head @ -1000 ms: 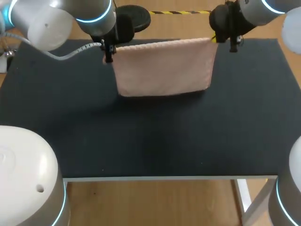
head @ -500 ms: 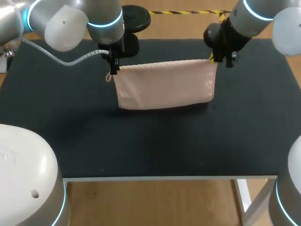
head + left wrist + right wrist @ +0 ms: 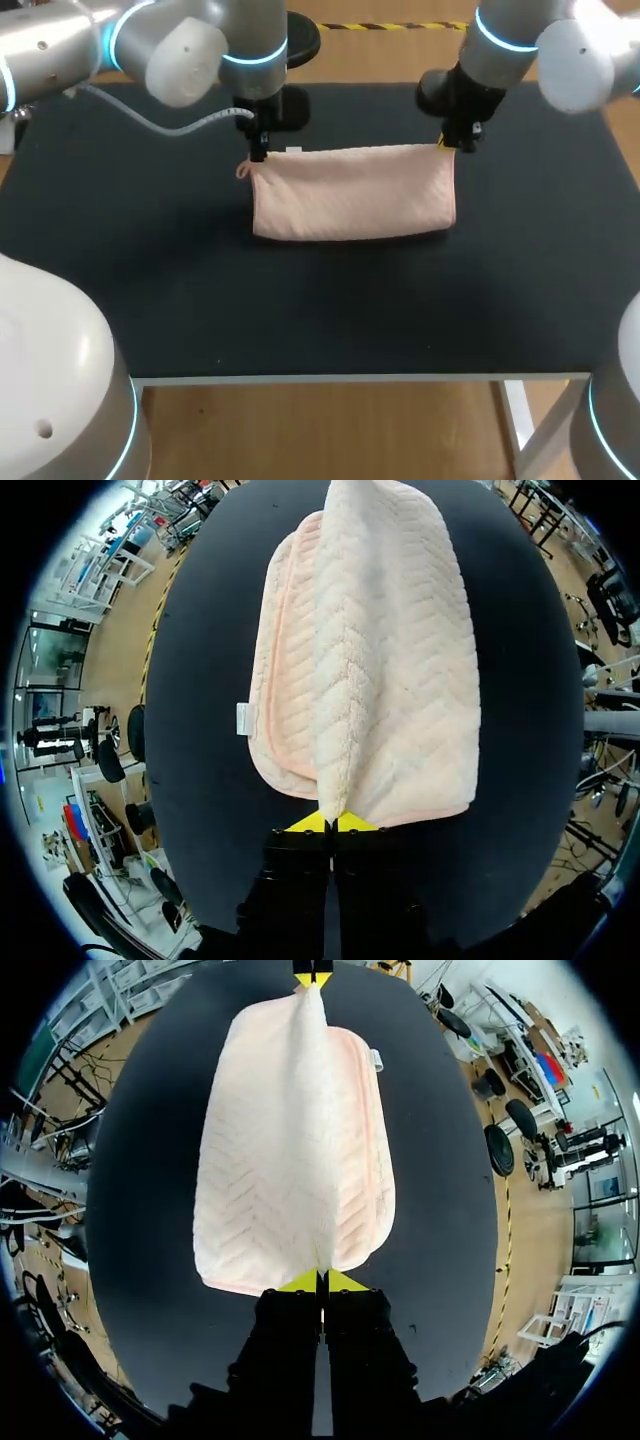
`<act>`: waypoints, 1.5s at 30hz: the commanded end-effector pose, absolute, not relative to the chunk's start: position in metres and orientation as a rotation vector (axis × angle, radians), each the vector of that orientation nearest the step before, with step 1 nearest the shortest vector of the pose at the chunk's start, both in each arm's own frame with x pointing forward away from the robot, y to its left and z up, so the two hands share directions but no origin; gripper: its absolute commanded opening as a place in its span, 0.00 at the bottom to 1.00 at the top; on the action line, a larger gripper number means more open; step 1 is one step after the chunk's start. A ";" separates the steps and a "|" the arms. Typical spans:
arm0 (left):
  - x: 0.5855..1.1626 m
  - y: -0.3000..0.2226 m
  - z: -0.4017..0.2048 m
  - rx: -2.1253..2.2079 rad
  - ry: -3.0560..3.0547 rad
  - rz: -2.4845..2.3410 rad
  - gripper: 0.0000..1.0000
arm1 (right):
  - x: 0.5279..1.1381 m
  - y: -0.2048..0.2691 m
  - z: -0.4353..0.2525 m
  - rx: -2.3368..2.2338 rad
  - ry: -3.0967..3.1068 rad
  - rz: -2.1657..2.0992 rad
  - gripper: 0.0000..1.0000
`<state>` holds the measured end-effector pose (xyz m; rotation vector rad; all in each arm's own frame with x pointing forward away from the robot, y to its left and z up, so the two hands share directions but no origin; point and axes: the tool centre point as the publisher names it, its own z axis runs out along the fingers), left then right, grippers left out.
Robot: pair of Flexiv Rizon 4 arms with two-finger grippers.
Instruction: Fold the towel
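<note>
**Both grippers clamped on one edge of the towel, low over the counter**

My left gripper has its yellow tips pressed together on a corner of the pink towel, and the cloth comes straight out from between them. My right gripper is clamped the same way on the other corner of that same edge. From the right wrist view I see the held edge run as a raised ridge directly ahead of the gripper, ending at my left gripper. So the edge is drawn out between the two of them.

On either side of that ridge the towel falls away and spreads onto the black counter. It is doubled over. Beside the top layer, on one side of the ridge, a second layer shows. A small white label sticks out from that layer's rim, ahead of the left gripper and off to its side. The cloth has a chevron weave.

From the head view both grippers point down at the two ends of the held edge. The rest of the towel lies on the counter on the side of the grippers nearer my base. A small loop pokes out of the corner just beside the left gripper. A grey cable hangs from my left arm above the counter.
</note>
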<state>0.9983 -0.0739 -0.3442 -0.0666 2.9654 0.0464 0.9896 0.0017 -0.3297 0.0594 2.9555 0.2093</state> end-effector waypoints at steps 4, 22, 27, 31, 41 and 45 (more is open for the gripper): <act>1.020 -0.077 -0.361 -0.080 3.061 0.078 0.00 | 1.016 0.005 -0.348 0.062 2.994 0.180 0.00; 1.035 -0.075 -0.372 -0.119 3.101 0.081 1.00 | 1.032 0.005 -0.353 0.075 2.981 0.171 1.00; 1.037 -0.071 -0.371 -0.136 3.099 0.082 1.00 | 1.035 0.004 -0.351 0.080 2.964 0.187 1.00; 1.037 -0.063 -0.368 -0.186 3.096 0.059 1.00 | 1.035 0.003 -0.348 0.079 2.956 0.190 1.00; 1.020 -0.049 -0.328 0.080 3.011 -0.559 1.00 | 1.033 0.004 -0.343 0.074 2.941 0.195 1.00; 1.010 -0.042 -0.309 0.214 2.923 -0.811 1.00 | 1.031 0.006 -0.342 0.073 2.936 0.198 1.00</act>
